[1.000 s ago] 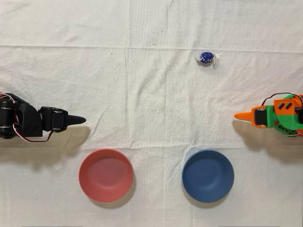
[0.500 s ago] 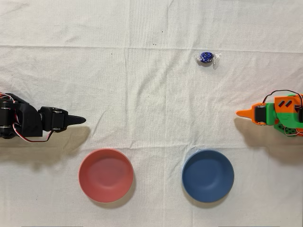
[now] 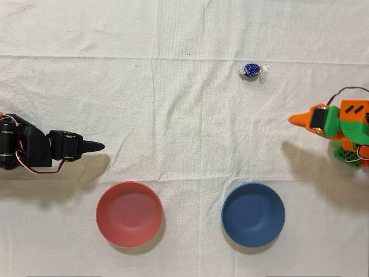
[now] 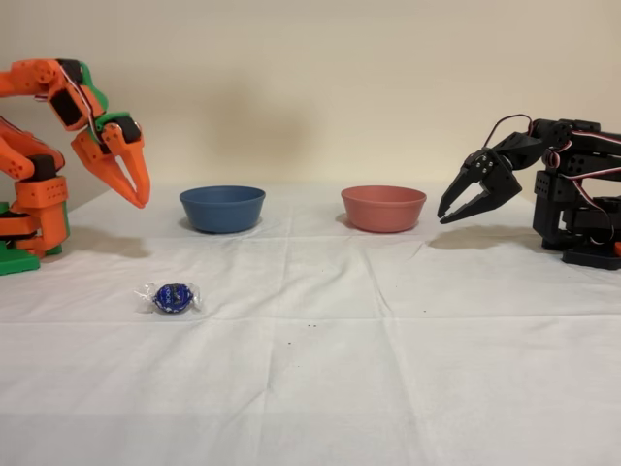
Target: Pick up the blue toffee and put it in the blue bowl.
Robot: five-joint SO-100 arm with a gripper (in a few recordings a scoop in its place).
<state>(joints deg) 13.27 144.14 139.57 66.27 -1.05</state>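
Overhead and fixed views of a table under a creased white cloth (image 3: pixel 173 86). The small round toffee in shiny dark-blue foil (image 3: pixel 251 70) (image 4: pixel 175 297) lies on the cloth with its long axis running 9 to 3 o'clock in the overhead view, one clear twisted wrapper end pointing each way. It sits at about 12 o'clock from the round matte dark-blue shallow bowl (image 3: pixel 253 214) (image 4: pixel 222 208), well apart from it. A pink-red bowl of the same size (image 3: pixel 128 213) (image 4: pixel 383 207) stands at 9 o'clock from the blue bowl in the overhead view. The orange arm's two-finger gripper (image 3: pixel 298 119) (image 4: pixel 139 194) hangs above the cloth at about 4 o'clock from the toffee in the overhead view, tips angled downward, fingers nearly together and holding nothing. The idle black arm (image 3: pixel 34 149) (image 4: pixel 543 194) stands at the opposite edge.
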